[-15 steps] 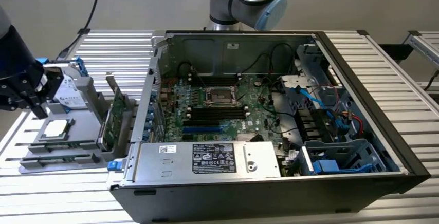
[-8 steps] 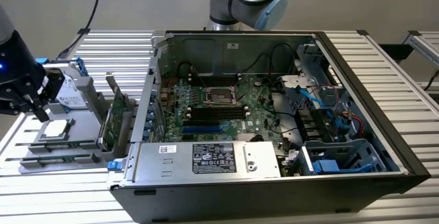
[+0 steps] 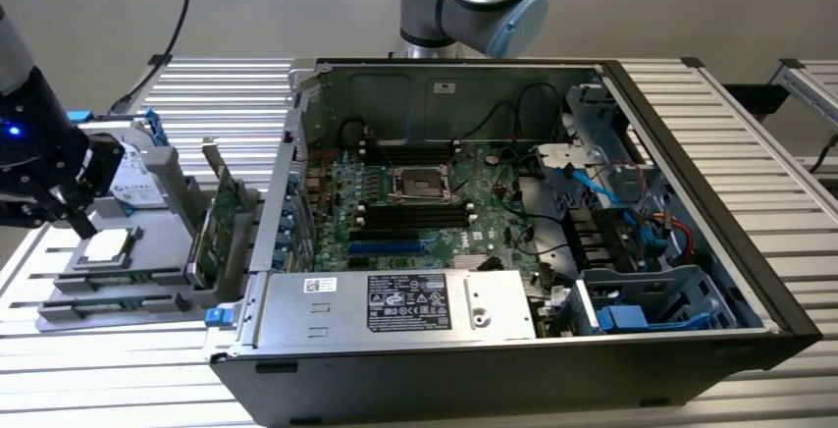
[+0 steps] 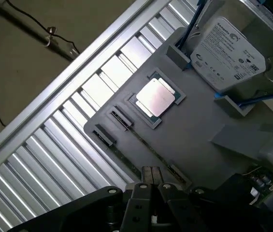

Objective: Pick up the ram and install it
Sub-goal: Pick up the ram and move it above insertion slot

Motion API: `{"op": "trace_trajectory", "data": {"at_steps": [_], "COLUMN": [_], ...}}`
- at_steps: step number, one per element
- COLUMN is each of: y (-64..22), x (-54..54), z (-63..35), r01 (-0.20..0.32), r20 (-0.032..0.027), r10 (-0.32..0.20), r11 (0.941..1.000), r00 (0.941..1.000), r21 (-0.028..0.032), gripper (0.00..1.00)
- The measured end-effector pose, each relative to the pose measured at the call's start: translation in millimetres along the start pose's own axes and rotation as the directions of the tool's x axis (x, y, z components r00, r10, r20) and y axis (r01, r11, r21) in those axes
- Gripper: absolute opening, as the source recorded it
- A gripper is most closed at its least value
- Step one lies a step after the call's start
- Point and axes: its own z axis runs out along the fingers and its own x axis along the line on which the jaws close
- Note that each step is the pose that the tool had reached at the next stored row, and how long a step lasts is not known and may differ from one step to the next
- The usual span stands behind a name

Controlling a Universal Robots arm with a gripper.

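CPU chip (image 4: 154,96), hard drive (image 4: 225,46) near tool (image 4: 150,175)

The arm (image 3: 24,124) is leaning in at the exterior view's left, its claw (image 3: 69,214) (image 4: 150,180) pointing down, jaws pressing together.

Thin ram (image 3: 118,280) edge-up in tray slot

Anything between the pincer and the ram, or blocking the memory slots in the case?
Nothing visible. The shut pincer hangs over the grey parts tray, close to the thin green ram stick; the black memory slots in the open computer case lie uncovered.
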Motion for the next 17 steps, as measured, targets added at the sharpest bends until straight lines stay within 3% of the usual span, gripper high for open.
{"op": "trace_trajectory", "data": {"at_steps": [4,8,13,17], "y": [0.0,0.0,0.0,0.0], "x": [0.0,0.0,0.0,0.0], "z": [0.5,0.4,0.4,0.4], "r01": [0.073,0.145,0.234,0.304], "r20": [-0.0055,-0.0113,-0.019,-0.0238], "r10": [-0.073,-0.144,-0.234,-0.304], "r11": [0.9973,0.9895,0.9722,0.9525], "r00": [0.9973,0.9894,0.9721,0.9525], "r21": [0.0037,0.0069,0.0104,0.0157], "gripper": [0.11,0.11,0.11,0.11]}}
